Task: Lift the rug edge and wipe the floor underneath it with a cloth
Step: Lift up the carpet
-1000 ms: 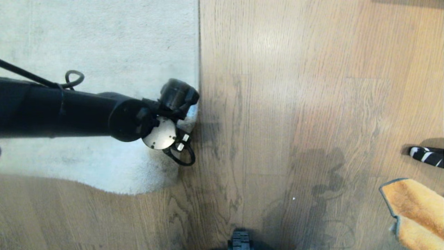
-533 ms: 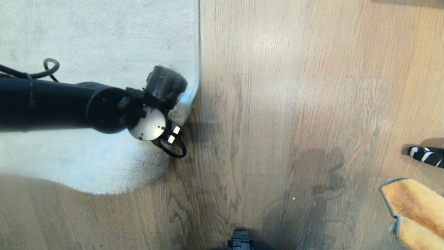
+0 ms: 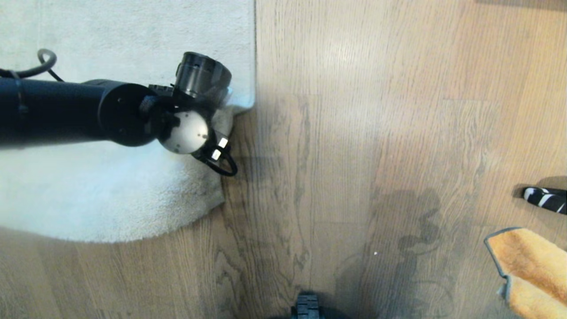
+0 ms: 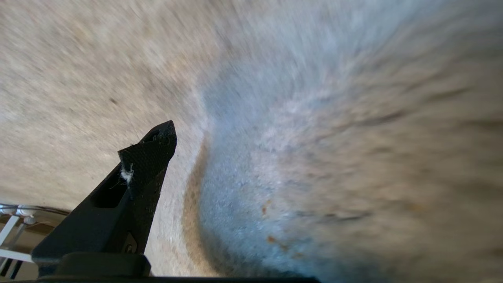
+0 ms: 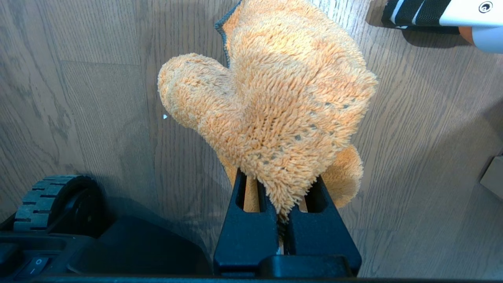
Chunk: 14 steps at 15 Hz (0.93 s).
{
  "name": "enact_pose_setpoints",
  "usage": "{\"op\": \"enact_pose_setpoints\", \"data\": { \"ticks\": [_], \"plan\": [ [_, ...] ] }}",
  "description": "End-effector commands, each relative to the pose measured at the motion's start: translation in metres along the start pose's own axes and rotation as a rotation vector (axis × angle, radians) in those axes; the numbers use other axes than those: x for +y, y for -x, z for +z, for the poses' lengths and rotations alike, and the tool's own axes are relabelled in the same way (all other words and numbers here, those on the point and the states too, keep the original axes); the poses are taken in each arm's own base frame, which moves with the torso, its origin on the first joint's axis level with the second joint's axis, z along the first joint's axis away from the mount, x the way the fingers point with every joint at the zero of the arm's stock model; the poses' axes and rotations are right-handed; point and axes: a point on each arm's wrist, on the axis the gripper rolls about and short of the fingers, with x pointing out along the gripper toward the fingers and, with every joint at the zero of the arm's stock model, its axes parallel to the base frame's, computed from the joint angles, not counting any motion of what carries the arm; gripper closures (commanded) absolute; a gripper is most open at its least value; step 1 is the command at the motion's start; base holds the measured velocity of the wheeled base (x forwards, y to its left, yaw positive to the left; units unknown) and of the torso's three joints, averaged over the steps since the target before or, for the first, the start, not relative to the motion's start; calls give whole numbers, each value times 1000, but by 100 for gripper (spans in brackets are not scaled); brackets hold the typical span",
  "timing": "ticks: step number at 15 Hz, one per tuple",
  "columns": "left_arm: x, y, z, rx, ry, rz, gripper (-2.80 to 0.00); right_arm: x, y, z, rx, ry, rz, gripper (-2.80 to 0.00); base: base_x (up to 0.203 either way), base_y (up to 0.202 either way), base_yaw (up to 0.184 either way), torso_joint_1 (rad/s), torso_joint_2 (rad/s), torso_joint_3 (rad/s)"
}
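Since a second ago, left tool has pulled the rug edge back over the rug, baring more floor. Left wrist: fingers spread, pile close. Right wrist alone: right tool pinching the cloth.

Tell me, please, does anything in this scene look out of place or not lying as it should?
Yes. The rug edge near the left gripper is curled up instead of lying flat on the floor. The cloth hangs bunched from the shut right gripper.
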Motion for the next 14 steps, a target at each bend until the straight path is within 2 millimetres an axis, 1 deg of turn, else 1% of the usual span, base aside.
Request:
{"op": "enact_pose_setpoints", "data": {
  "ticks": [1, 4, 7, 11, 14],
  "plan": [
    [0, -2, 11, -27, 22, 4, -280, 0, 0, 0, 1, 0, 0, 0, 0, 0, 0, 0, 0, 0],
    [0, -3, 21, -53, 46, 8, -280, 0, 0, 0, 1, 0, 0, 0, 0, 0, 0, 0, 0, 0],
    [-3, -1, 23, -61, 48, 3, -280, 0, 0, 0, 1, 0, 0, 0, 0, 0, 0, 0, 0, 0],
    [-8, 12, 13, -44, 7, -4, -280, 0, 0, 0, 1, 0, 0, 0, 0, 0, 0, 0, 0, 0],
    [-8, 21, 0, -6, -46, -14, -280, 0, 0, 0, 1, 0, 0, 0, 0, 0, 0, 0, 0, 0]
  ]
}}
